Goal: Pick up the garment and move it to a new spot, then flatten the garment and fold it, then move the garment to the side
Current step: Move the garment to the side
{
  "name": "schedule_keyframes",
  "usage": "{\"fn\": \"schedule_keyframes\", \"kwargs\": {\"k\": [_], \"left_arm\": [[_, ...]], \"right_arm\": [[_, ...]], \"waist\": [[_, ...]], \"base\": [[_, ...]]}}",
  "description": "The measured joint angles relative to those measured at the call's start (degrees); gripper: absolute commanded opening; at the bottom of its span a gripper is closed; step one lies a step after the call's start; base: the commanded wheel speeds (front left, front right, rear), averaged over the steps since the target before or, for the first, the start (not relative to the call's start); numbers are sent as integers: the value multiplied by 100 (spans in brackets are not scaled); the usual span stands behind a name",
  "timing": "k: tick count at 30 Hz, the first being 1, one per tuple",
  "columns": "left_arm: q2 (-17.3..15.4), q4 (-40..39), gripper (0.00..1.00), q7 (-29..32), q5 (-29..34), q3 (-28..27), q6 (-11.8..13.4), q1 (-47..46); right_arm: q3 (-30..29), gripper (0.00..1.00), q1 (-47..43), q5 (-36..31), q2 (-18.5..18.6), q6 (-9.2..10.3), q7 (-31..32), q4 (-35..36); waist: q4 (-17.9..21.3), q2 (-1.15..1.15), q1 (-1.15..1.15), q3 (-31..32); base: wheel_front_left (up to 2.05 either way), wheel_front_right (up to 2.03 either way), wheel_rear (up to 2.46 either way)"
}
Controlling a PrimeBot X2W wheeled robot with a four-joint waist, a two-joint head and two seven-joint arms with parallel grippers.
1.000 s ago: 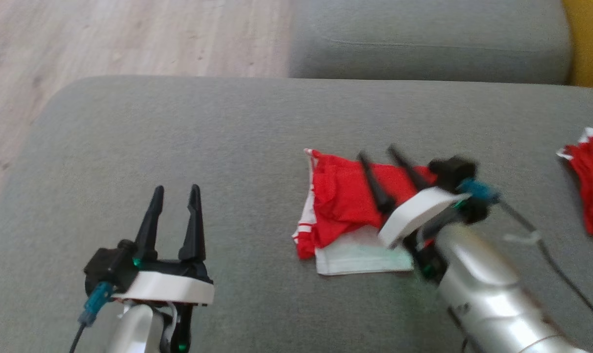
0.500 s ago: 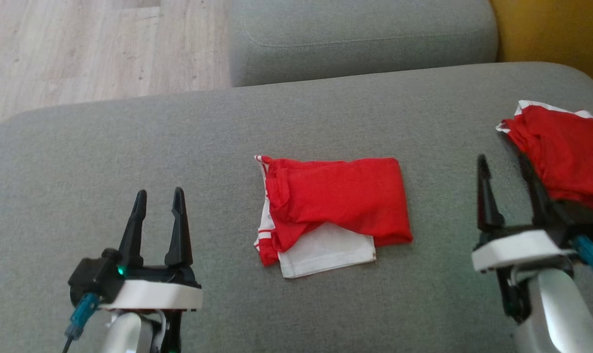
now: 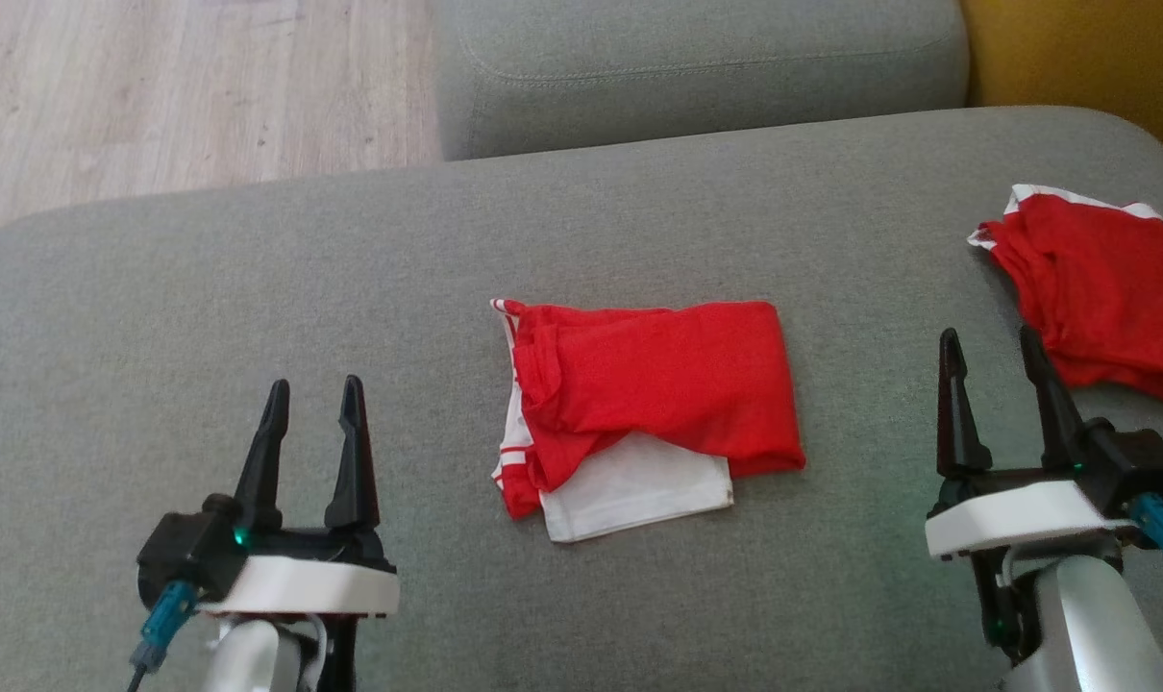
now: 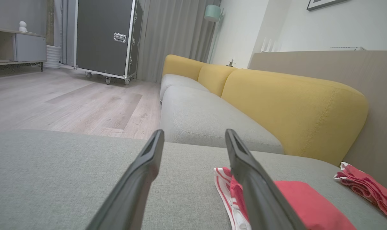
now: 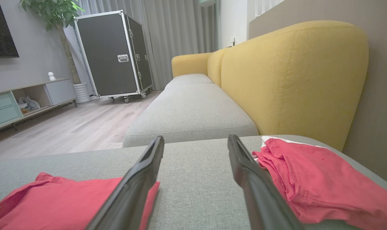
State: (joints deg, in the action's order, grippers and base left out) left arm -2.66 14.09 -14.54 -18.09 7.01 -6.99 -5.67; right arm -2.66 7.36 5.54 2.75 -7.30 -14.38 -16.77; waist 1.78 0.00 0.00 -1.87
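Note:
A folded red garment (image 3: 654,399) with white trim and a white panel showing at its near edge lies in the middle of the grey sofa seat (image 3: 255,288). It also appears in the left wrist view as the red garment (image 4: 296,204) and in the right wrist view as the red garment (image 5: 62,204). My left gripper (image 3: 314,389) stands open at the lower left, apart from it, nothing between its fingers. At the lower right my right gripper (image 3: 990,338) is open and empty, well right of the garment.
A second red garment (image 3: 1101,288) with white trim lies crumpled at the seat's right edge, close to my right gripper; it also shows as a red heap (image 5: 311,179). A yellow backrest (image 5: 292,80) rises on the right. Another grey cushion (image 3: 697,72) lies beyond, wooden floor (image 3: 159,96) at the far left.
My right gripper has pulled back off the folded garment and now sits to its right, empty. The head camera has shifted, so the whole scene has slid. The left gripper has stayed put.

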Motion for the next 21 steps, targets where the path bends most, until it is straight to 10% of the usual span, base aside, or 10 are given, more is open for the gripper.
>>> {"fn": "schedule_keyframes", "kwargs": {"k": [21], "left_arm": [[-1,130,100,0,-1,312,-5,-320]], "right_arm": [[758,100,1528,837,9,0,531,-3000]], "waist": [[-662,0,1,-530]], "base": [[0,0,0]]}}
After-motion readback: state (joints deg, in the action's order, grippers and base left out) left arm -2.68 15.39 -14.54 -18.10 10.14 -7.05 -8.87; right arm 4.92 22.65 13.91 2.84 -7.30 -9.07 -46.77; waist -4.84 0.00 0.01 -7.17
